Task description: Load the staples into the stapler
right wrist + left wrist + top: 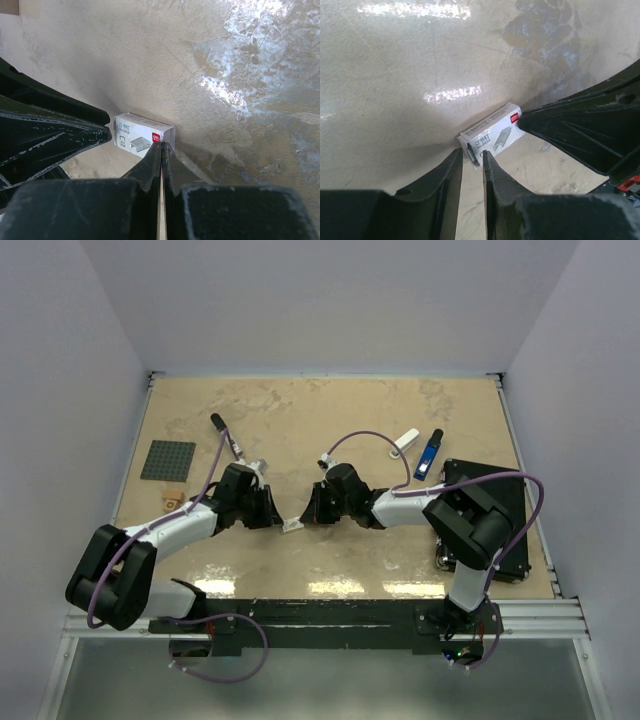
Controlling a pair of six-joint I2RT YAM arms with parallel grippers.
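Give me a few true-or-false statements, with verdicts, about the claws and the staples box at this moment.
1. The staples box sits between the two claws. True.
2. The right claw is wide open. False: its fingers are pressed together, tips at the box's red-marked end.
3. The left claw meets the opposite end of the box. True.
4. The grey studded plate lies on the right side. False: it lies on the left side, far from the box.
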